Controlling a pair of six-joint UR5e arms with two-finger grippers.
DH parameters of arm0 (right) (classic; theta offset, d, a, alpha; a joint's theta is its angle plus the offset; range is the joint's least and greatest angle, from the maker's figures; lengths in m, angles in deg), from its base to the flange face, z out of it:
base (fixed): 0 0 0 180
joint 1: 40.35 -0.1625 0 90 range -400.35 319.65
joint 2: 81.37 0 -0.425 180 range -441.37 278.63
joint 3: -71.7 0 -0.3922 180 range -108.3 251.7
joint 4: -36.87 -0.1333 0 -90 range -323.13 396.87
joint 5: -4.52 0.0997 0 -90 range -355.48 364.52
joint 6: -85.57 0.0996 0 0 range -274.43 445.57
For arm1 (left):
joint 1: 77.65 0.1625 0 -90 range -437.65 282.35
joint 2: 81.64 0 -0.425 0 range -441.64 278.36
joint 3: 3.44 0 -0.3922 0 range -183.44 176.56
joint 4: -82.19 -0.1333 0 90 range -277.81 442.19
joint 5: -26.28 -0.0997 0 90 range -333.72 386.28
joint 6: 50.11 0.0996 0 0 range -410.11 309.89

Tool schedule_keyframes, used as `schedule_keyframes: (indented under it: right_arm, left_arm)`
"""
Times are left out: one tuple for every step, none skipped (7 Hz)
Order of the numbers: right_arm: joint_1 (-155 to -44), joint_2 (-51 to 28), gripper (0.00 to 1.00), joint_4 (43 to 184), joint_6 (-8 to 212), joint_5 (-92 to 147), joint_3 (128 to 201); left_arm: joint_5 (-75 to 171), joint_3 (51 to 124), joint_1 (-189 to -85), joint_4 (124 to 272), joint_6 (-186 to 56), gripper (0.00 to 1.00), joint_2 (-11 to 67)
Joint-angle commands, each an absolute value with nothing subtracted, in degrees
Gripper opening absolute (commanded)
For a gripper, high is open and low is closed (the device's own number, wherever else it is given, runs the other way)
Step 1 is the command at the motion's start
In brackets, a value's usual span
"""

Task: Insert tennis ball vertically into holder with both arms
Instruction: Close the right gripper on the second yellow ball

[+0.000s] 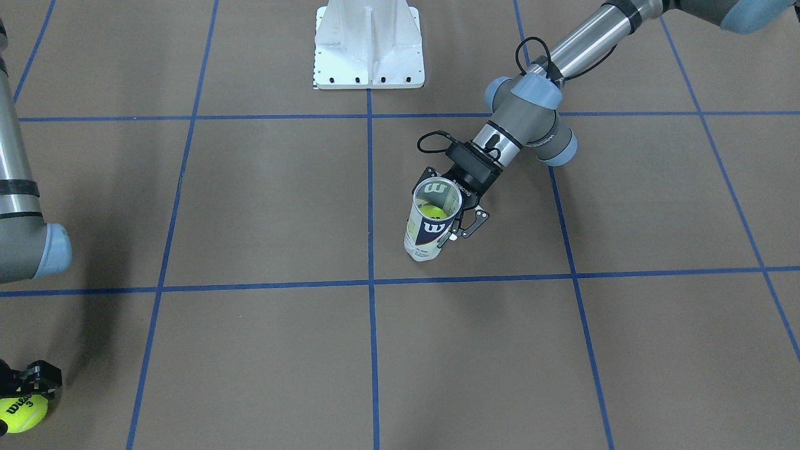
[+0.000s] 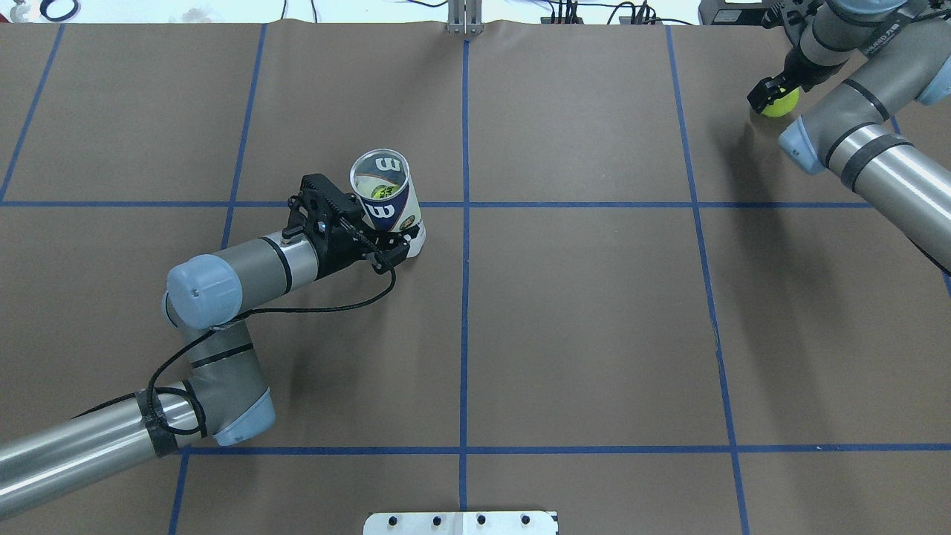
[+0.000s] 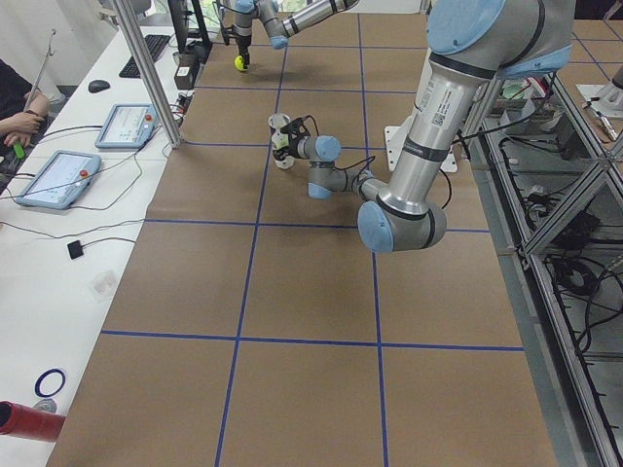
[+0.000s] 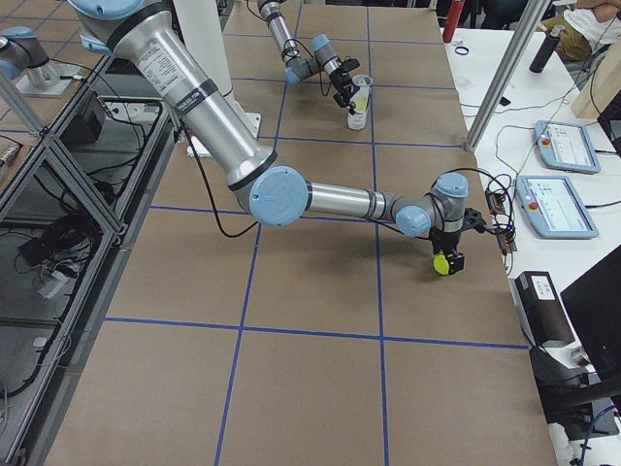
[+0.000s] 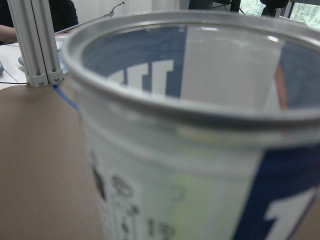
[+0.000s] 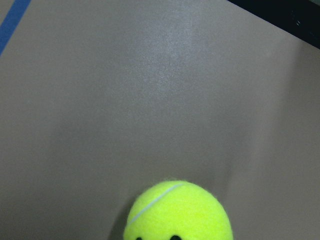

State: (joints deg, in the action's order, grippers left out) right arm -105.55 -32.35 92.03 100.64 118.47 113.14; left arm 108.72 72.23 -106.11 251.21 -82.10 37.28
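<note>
Near mid-table (image 2: 594, 297) the holder (image 1: 431, 228) stands upright, left gripper (image 1: 457, 226) clamped round it, a yellow ball (image 1: 433, 212) already inside. Well apart near the table's edge, the right gripper (image 1: 30, 389) is just closing on the tennis ball (image 1: 24, 414); carrying and dropping it in look still to do.

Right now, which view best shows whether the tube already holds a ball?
Exterior front-facing: it looks down the open tube, with a yellow ball inside. Overhead shows this too, but darker. The side views show the tube small. The left wrist view shows only its blurred rim and wall, and the right wrist view misses it.
</note>
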Motion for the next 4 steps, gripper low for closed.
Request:
schedule_keyframes:
  right_arm:
    - [-105.5,-33.2,0.0,91.8,101.0,118.3,112.9]
    - [-106.0,-33.9,0.0,92.0,101.0,118.8,113.4]
    - [-108.6,-34.1,0.0,92.4,101.3,123.2,117.2]
    - [-111.8,-33.6,0.0,100.2,101.2,131.2,125.0]
  left_arm:
    - [108.7,72.2,-106.1,251.2,-82.1,0.74,37.2]
    - [108.7,72.2,-106.1,251.2,-82.1,0.74,37.2]
    - [108.7,72.2,-106.0,251.2,-82.1,0.74,37.2]
    - [108.7,72.2,-106.0,251.2,-82.1,0.74,37.2]
